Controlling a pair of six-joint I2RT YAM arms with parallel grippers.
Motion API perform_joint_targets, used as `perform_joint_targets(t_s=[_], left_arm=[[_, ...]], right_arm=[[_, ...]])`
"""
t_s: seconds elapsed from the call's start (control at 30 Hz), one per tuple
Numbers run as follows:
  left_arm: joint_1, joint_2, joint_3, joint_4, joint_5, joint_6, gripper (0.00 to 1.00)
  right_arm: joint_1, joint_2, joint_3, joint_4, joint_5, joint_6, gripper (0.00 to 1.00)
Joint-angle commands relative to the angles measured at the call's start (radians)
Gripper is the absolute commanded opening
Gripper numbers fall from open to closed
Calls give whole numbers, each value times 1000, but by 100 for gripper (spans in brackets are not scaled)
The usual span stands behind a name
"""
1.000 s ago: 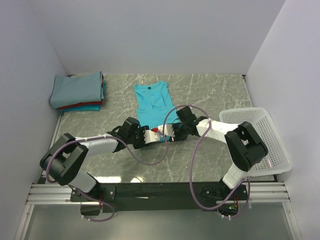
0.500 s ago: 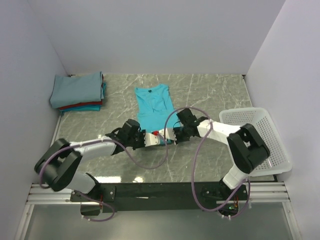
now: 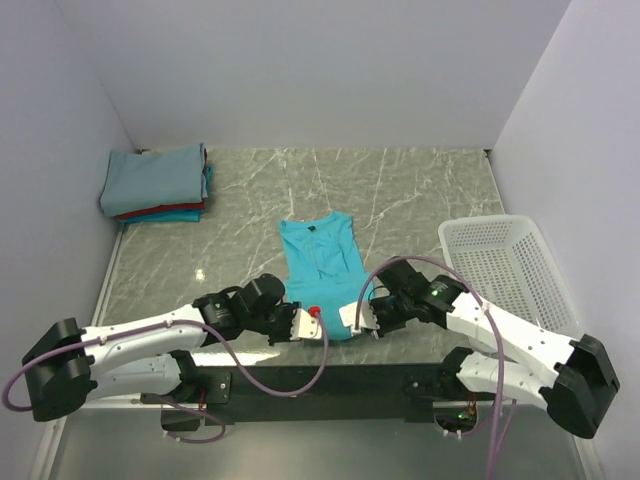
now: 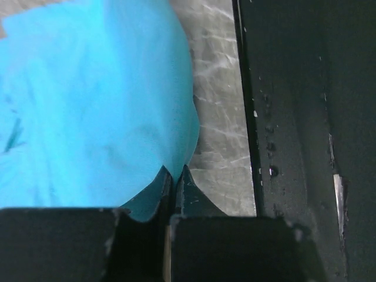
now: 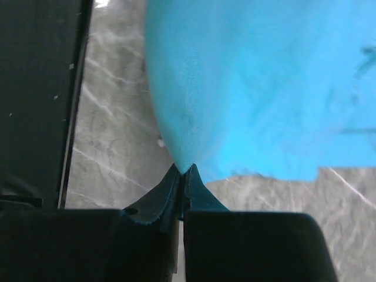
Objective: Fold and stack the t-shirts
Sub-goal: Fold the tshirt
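Note:
A bright turquoise t-shirt [image 3: 322, 262] lies flat in the near middle of the marble table, collar away from me. My left gripper [image 3: 316, 322] is shut on its near left hem corner, and my right gripper [image 3: 352, 318] is shut on its near right corner. In the left wrist view the turquoise cloth [image 4: 88, 106] runs down into the pinched left gripper [image 4: 174, 171]. The right wrist view shows the same cloth [image 5: 264, 76] gathered to a point in the right gripper [image 5: 184, 169]. Folded t-shirts [image 3: 155, 180], grey-blue on top over red and teal, are stacked at the far left.
A white mesh basket [image 3: 540, 300] sits at the right edge of the table. The black frame rail [image 3: 320, 380] runs along the near edge, just on the near side of both grippers, and shows in the left wrist view as a rail [image 4: 294, 117]. Walls close in the left, back and right.
Both grippers went from open to shut on the turquoise shirt's near hem. Both arms drew back toward the near edge, dragging the shirt that way.

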Motion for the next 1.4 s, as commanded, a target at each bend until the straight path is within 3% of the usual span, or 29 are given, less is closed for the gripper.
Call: perform_joint_targets(t_s=[0.0,0.1,0.2,0.43,0.63,0.87,1.37], left_arm=[[-6,-49,27,-20,0,-26,1],[26,-43,45,-2,-95,39,0],[163,-15,79,50,-48,60,0],[450,135,191,207,16,39,1],[576,337,317,288,36,-15,1],[639,524,436,297,21,-32,1],[676,724,585,282,-128,-151,1]], right_arm=[[-19,-12,74,8,75,122,0],[-76,83,187,30,107,167,0],[-197,210,339,41,103,193,0],[-249,468,631,94,135,263,0],[-266,686,852,114,195,311,0],[-297,867,990,173,251,346,0],[-304,1029,1122,236,308,420,0]])
